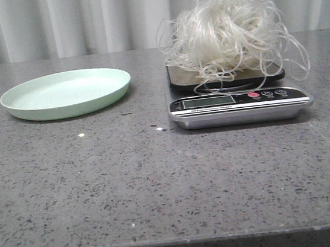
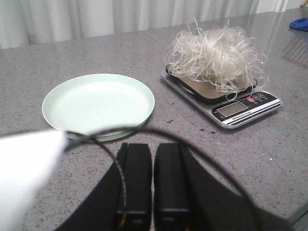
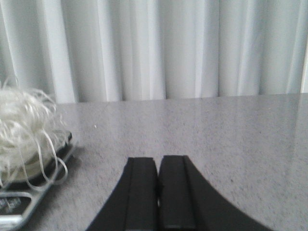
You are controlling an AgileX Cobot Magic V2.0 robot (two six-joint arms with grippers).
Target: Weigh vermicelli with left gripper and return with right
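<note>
The vermicelli (image 1: 230,28), a fluffy ball of white strands, sits on the platform of a digital kitchen scale (image 1: 240,104) at the right of the table. It also shows in the left wrist view (image 2: 216,55) and at the edge of the right wrist view (image 3: 24,130). The pale green plate (image 1: 66,93) lies empty at the left, also in the left wrist view (image 2: 98,105). My left gripper (image 2: 153,147) is shut and empty, near the plate's front rim. My right gripper (image 3: 158,160) is shut and empty, to the right of the scale. Neither gripper shows in the front view.
A grey speckled stone table (image 1: 159,178) carries everything, with its front edge near the bottom of the front view. A white curtain (image 1: 81,19) hangs behind. A black cable (image 2: 192,139) loops over the left fingers. A blue object (image 2: 299,24) lies at the far edge.
</note>
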